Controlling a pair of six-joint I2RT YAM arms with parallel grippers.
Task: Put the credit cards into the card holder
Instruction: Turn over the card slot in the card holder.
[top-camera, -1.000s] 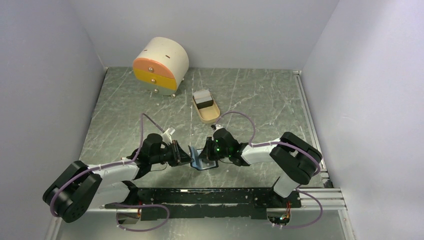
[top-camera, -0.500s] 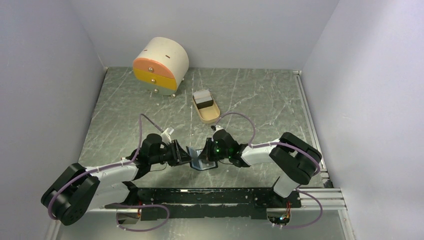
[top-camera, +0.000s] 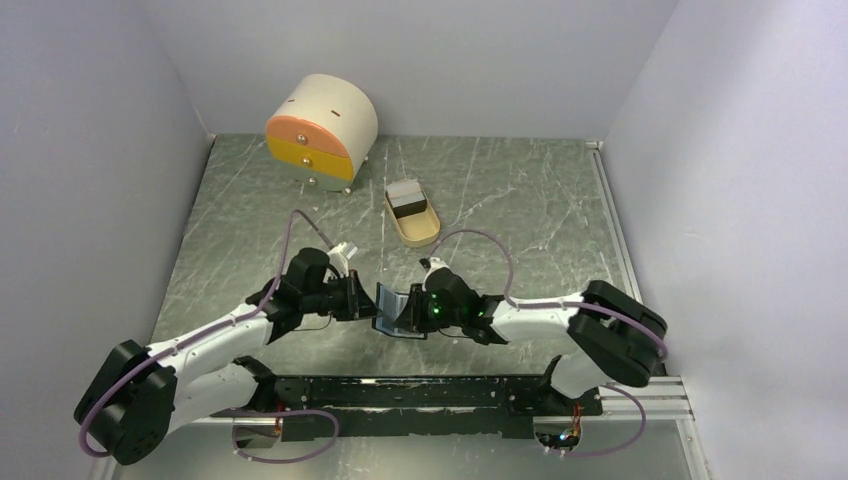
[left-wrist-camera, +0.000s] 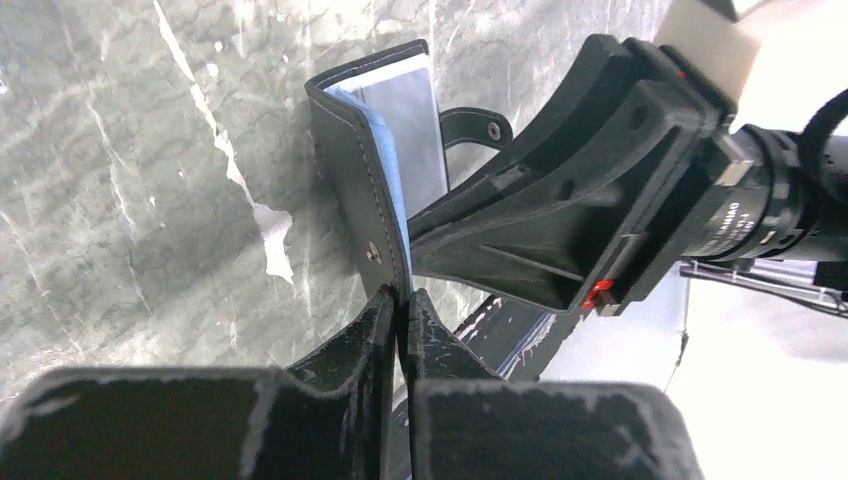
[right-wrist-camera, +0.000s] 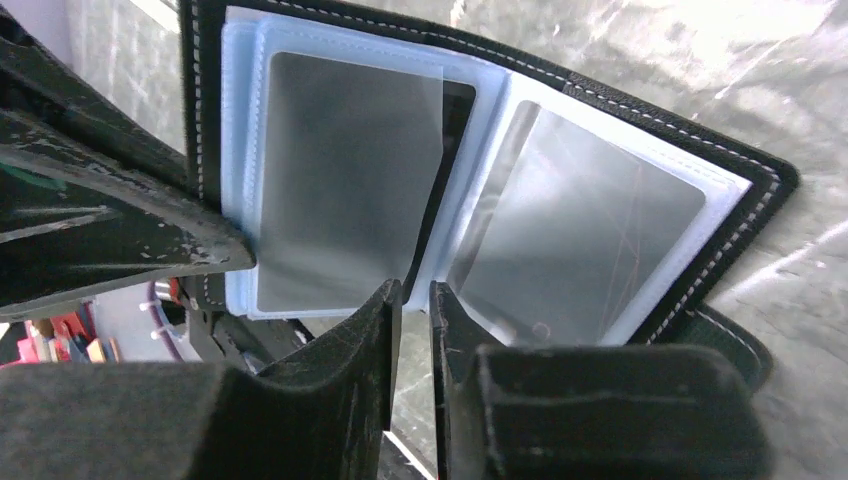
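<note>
A grey-green marbled table (top-camera: 520, 200) carries the card holder (top-camera: 393, 310), which lies open with one cover raised between the left fingers (left-wrist-camera: 350, 345) and the right fingers (right-wrist-camera: 350, 345). Beyond the fingers sits a tan oval tray (top-camera: 426, 238). Farther beyond, toward the left fingers' side, is a round cream drawer box (top-camera: 320, 130).

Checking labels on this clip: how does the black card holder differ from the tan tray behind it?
Colour: the card holder is black with a pale blue inside; the tray is tan. Shape: the card holder is a folding cover, spread open; the tray is an oval dish. Place: the card holder is pinched in the jaws of the left gripper, near the arms; the tray rests on the table farther back. Both hold cards.
</note>
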